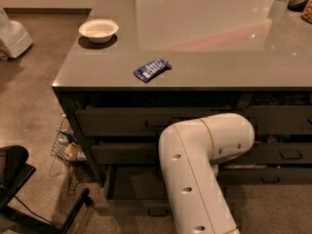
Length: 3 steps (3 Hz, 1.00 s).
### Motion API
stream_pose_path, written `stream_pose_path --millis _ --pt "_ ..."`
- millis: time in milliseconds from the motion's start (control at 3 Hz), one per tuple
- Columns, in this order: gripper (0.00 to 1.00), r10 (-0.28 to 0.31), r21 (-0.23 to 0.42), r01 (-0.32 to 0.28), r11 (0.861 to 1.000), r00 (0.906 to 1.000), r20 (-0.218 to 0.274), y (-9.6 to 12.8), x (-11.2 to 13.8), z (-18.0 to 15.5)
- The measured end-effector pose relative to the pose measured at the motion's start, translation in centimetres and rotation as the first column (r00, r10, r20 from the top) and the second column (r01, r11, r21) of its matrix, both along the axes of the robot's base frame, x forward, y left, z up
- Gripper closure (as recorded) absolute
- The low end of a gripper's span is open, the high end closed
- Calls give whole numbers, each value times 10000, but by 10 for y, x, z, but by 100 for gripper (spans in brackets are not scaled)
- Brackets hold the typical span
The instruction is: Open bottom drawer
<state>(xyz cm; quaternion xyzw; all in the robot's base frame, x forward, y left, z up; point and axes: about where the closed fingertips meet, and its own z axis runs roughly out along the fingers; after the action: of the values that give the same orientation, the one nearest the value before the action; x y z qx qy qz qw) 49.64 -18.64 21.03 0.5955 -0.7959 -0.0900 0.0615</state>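
Observation:
The bottom drawer (130,185) is the lowest wide dark grey one of the left stack under the counter. It stands pulled out a little, its dark inside showing, with its front edge low near the floor and a small pull (158,211) on it. My white arm (202,169) reaches down in front of the drawers and covers their middle. My gripper is hidden behind the arm's elbow, somewhere low at the drawer fronts.
Two taller wide drawers (117,122) sit above it, and narrower drawers (287,154) to the right. On the grey countertop (204,38) lie a white bowl (98,29) and a blue packet (152,69). A wire basket (66,145) and a black chair base (19,179) stand at the left.

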Motion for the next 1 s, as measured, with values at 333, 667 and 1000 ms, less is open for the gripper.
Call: stream_pose_path --millis 333,667,1000 --pt "100 0 0 0 10000 10000 0 0 0 0" --pt "100 -212 -170 207 9996 9994 -276 7 -22 15" --pt "100 -966 -339 961 9948 9953 -118 57 -31 64"
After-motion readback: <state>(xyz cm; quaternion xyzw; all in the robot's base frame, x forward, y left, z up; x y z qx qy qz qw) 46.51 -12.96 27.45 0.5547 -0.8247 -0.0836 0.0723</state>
